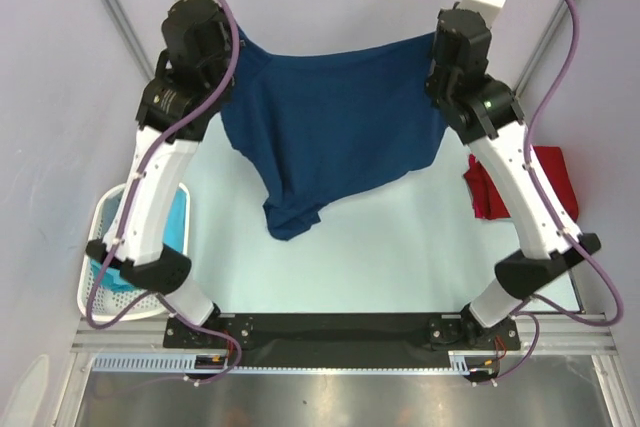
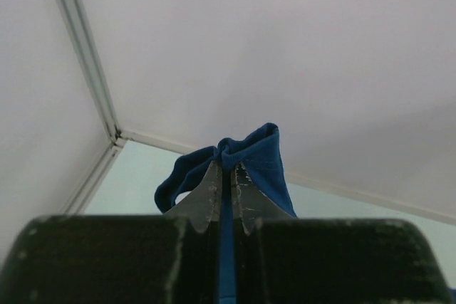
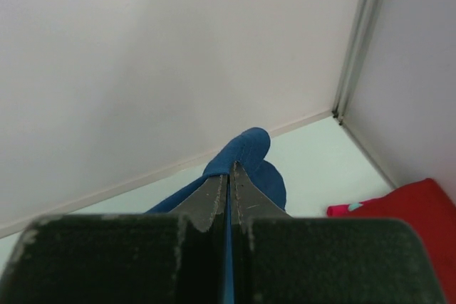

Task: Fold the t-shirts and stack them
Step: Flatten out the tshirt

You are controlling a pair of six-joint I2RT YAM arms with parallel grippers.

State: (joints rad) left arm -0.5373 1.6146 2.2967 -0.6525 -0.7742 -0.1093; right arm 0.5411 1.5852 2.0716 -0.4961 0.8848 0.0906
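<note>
A navy blue t-shirt (image 1: 330,127) hangs spread between my two arms over the far half of the table, its lower end sagging to a point near the middle. My left gripper (image 2: 226,165) is shut on the shirt's left corner (image 2: 249,151), with cloth bunched above the fingertips. At the other corner (image 3: 246,149) my right gripper (image 3: 229,169) is shut, a thin blue strip running between its fingers. A red t-shirt (image 1: 552,175) lies on the table at the right, partly behind the right arm, and shows as a red t-shirt (image 3: 410,211) in the right wrist view. A turquoise t-shirt (image 1: 178,219) sits in the basket.
A white perforated basket (image 1: 100,282) stands at the table's left edge beside the left arm. Pale walls with metal frame posts (image 1: 110,2) close in the back and sides. The black base bar (image 1: 330,332) runs along the near edge.
</note>
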